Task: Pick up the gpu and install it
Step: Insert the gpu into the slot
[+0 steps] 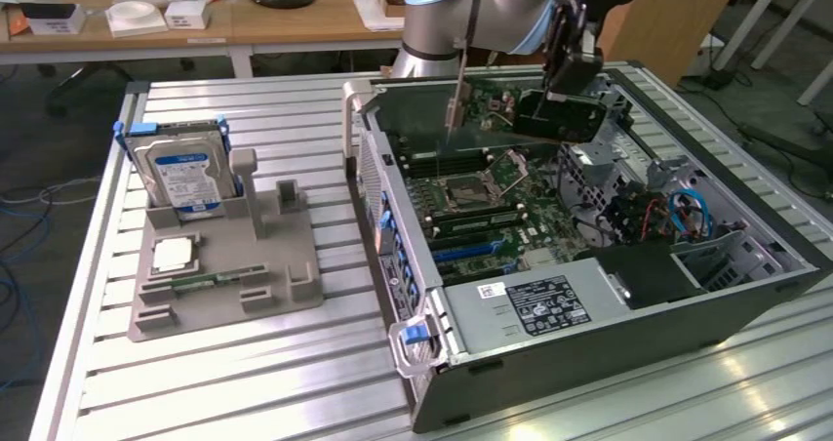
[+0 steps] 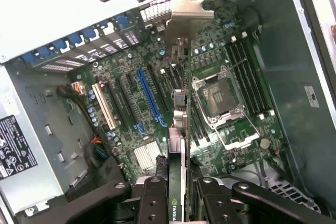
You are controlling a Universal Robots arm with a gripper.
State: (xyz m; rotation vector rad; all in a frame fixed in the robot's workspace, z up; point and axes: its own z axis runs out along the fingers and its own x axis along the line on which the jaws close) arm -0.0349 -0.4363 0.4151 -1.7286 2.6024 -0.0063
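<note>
Exterior view's left, on the slatted table: grey holder, hard drive upright at its far end. Exterior view's right: open computer case showing motherboard and CPU socket. Far beyond: wooden desk.

Matt metal bracket on gpu
</note>
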